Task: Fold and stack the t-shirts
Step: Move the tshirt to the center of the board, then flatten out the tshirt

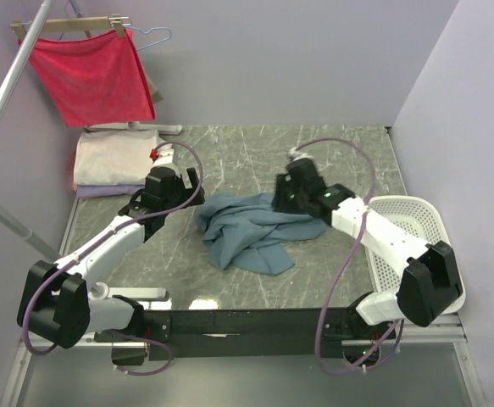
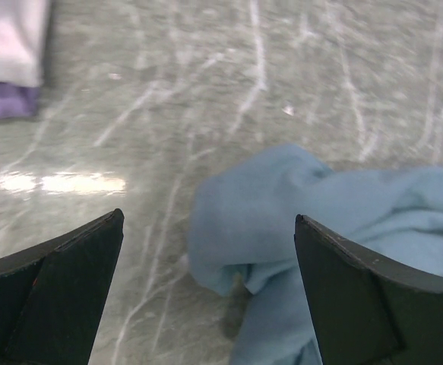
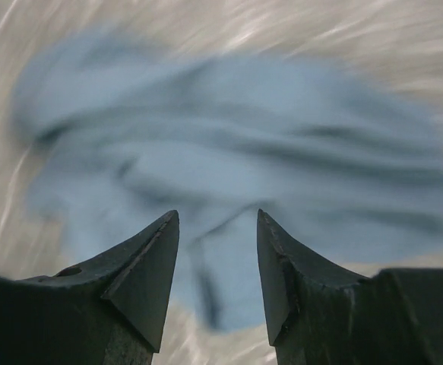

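Teal t-shirt (image 1: 251,233) lies crumpled before the right tool (image 3: 217,220), half-open, holding nothing.

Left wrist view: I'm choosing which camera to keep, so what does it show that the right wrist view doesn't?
Only the left wrist view: a cream-white folded shirt on a lavender one at its top left corner, and the left gripper wide open. Only the right wrist view: the right gripper, jaws parted less widely, empty. Both: the crumpled teal-blue t-shirt on the marble table.
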You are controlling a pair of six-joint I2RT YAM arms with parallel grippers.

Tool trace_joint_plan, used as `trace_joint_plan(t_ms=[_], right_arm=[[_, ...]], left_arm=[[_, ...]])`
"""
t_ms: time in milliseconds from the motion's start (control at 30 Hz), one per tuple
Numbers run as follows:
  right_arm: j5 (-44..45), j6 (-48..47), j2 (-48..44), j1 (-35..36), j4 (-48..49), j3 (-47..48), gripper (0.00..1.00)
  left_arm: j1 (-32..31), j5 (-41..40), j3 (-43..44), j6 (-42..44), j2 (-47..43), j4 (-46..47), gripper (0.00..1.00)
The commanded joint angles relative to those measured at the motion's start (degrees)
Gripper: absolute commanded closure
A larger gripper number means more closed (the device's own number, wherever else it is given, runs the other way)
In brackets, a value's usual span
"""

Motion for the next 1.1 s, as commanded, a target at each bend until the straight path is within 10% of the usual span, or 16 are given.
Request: trace_joint_plan(t_ms=[0,467,900,1067], right_arm=[[-8.6,-0.9,3.3,11.6,-0.5,2.0,0.48],[-1.4,4.8,17.7,25.7,-0.9,10.5,0.51],[26.6,13.0,31.7,27.5,-15.3,18.3,0.48],[25.1,12.4,30.0,27.1,-11.0,14.4,1.00]], left_arm=[[0.1,-9.1,1.6,-3.1,-1.9,-1.8,0.01],[3.2,-10.4,0.9,-5.5,-1.2,-4.5,0.01],[4.3,-8.9,-0.3,-3.9,-2.3,-4.9,0.01],[4.7,-7.9,-0.5,-3.3,-2.1,-4.4,0.01]])
